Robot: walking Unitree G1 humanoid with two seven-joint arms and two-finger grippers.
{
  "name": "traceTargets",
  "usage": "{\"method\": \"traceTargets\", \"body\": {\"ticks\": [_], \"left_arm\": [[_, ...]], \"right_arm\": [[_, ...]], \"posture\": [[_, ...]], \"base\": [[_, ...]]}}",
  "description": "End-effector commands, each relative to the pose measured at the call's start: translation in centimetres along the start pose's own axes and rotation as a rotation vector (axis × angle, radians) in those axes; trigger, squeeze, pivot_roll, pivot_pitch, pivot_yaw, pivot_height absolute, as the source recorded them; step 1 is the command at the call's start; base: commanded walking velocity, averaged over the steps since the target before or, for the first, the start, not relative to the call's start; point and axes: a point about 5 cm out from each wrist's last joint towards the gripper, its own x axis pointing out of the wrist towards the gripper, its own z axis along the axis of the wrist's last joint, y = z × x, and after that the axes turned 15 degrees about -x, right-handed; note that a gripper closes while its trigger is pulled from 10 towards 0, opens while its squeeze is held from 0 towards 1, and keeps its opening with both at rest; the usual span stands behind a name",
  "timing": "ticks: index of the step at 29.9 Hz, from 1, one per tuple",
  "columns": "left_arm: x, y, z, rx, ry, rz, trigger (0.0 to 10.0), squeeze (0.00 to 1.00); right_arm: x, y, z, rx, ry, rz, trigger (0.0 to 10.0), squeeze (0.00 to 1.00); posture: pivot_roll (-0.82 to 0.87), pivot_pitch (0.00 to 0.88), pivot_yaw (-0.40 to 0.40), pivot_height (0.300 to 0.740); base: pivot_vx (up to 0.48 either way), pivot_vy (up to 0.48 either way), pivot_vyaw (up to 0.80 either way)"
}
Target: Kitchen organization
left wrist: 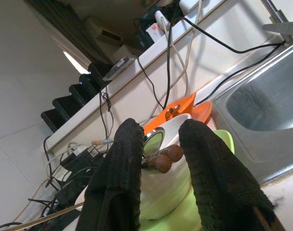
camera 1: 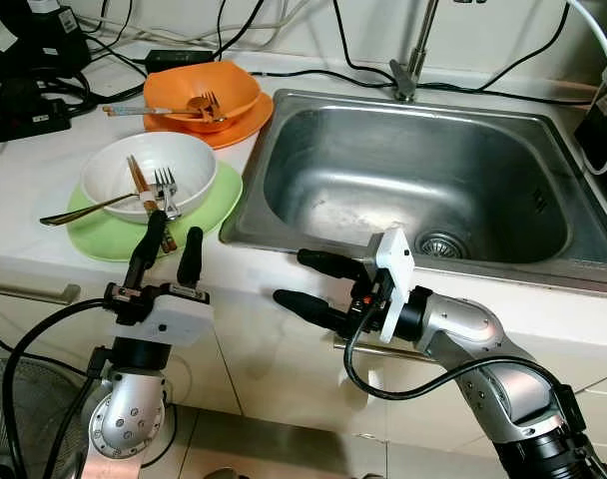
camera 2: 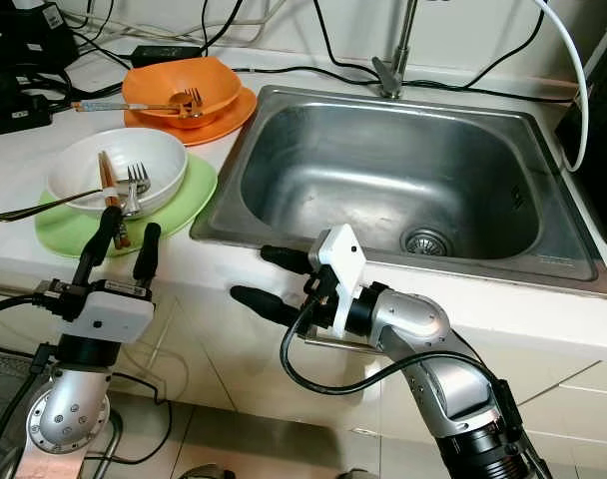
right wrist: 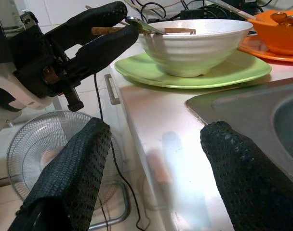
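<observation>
A white bowl (camera 1: 149, 175) with a fork, a spoon and chopsticks sits on a green plate (camera 1: 104, 235) at the worktop's (camera 1: 24, 160) left, the left hand (camera 1: 169, 254) narrowly parted just below it, the right hand (camera 1: 318, 287) spread wide beside the sink (camera 1: 423, 180).

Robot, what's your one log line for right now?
left gripper: open, by green plate | right gripper: open, at sink front | white bowl: holds fork, spoon, chopsticks

Silver arms, black-fingered end effectors, black cables.
</observation>
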Motion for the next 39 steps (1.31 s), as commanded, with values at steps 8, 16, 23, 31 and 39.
{"method": "traceTargets", "body": {"ticks": [8, 16, 23, 31, 39], "left_arm": [[0.2, 0.1, 0.4, -0.001, -0.018, 0.008, 0.0, 0.00], [0.6, 0.0, 0.9, 0.009, -0.044, 0.006, 0.0, 0.00], [0.9, 0.2, 1.5, 0.016, -0.067, 0.013, 0.0, 0.00], [1.7, 0.8, 3.2, 0.088, -0.141, 0.020, 0.0, 0.00], [4.6, 1.3, 7.2, 0.053, -0.303, 0.005, 0.0, 0.00]], "right_arm": [[0.0, 0.2, 0.0, -0.008, 0.000, 0.003, 10.0, 0.00], [0.1, 0.2, 0.0, -0.006, -0.002, 0.001, 10.0, 0.00], [0.2, 0.0, -0.2, -0.004, -0.003, 0.001, 10.0, 0.00], [0.2, -0.1, -0.2, -0.004, -0.003, -0.002, 10.0, 0.00], [0.4, -0.4, -0.3, -0.006, -0.012, -0.010, 10.0, 0.00]], "posture": [[-0.01, 0.076, -0.006, 0.740], [-0.01, 0.070, -0.006, 0.740], [0.00, 0.068, -0.006, 0.740], [0.00, 0.065, -0.008, 0.740], [0.00, 0.050, -0.006, 0.740]], "base": [[0.000, 0.000, 0.00], [0.000, 0.000, 0.00], [0.000, 0.000, 0.00], [0.000, 0.000, 0.00], [0.000, 0.000, 0.00]]}}
